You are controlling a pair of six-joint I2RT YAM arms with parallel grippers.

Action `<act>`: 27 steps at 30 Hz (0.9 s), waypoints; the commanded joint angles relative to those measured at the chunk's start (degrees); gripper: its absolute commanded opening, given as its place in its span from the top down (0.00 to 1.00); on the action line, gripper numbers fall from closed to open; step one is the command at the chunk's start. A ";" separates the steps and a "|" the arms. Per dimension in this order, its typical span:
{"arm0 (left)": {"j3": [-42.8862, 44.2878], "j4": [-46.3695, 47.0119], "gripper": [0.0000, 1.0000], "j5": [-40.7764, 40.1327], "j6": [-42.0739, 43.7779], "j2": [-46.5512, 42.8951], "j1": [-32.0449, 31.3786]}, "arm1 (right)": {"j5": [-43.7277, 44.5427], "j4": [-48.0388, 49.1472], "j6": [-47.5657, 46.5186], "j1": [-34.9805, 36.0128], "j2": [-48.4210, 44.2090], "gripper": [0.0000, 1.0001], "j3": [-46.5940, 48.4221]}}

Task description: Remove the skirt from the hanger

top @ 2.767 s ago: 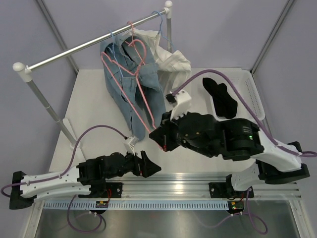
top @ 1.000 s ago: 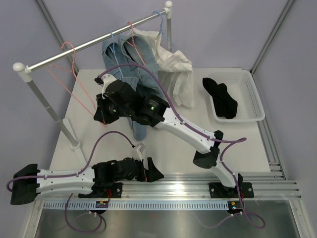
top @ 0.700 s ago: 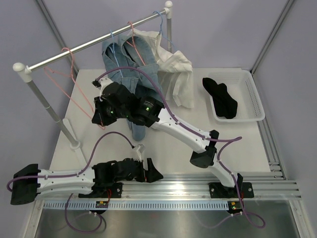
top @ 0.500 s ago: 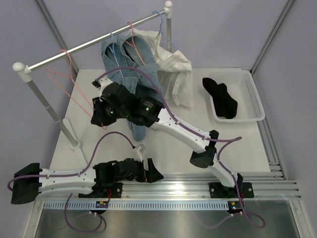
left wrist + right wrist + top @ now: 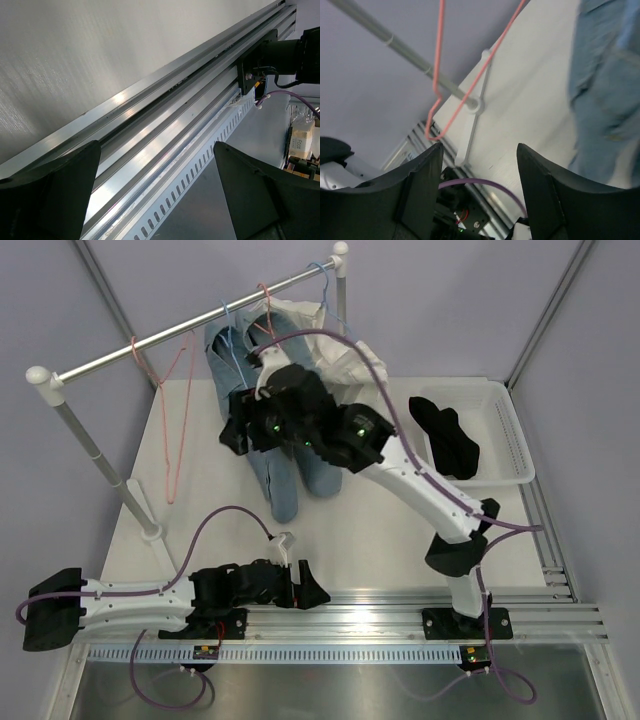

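Hanger: we saw the pink hanger [image 5: 439, 50] bare, hooked on the rail [image 5: 100, 359] near its left end and hanging down over the left side of the table [image 5: 350, 530].
Skirt: the black skirt [image 5: 447, 437] lay crumpled in the white basket [image 5: 512, 435] at the right of the table, well apart from the hanger.
Right arm: we found it stretched up and left across the table, its wrist over the jeans [image 5: 285, 490].
Right gripper [image 5: 479, 150]: its fingers stood apart with nothing between them. Its wrist view looked through the gap at the hanger's lower corner, the rack's post and a strip of denim at the right.
Left arm: it lay low along the near edge of the table, stretched out toward the middle.
Left gripper [image 5: 156, 150]: we saw it spread wide and holding nothing, facing the aluminium beam [image 5: 165, 125] at the table's front.
Jeans: they hung from the rail right of the hanger, the legs trailing onto the table.
Shirt: the white shirt [image 5: 345, 358] hung just beside the jeans, toward the rail's right end.
Contact: we saw neither gripper touching the hanger or the skirt. We could not tell from above whether the right wrist brushed the jeans.
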 commanded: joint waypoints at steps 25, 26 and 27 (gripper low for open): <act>-1.28 7.22 0.01 2.09 0.06 3.50 -0.25 | 7.28 -0.33 -13.93 -7.56 1.99 0.37 -5.97; -1.28 7.23 0.01 2.09 0.06 3.59 -0.17 | 7.55 -0.42 -14.28 -7.56 2.25 0.38 -5.71; -1.19 7.23 0.01 2.09 0.06 3.67 -0.25 | 7.98 -0.68 -14.55 -7.56 2.87 0.41 -5.18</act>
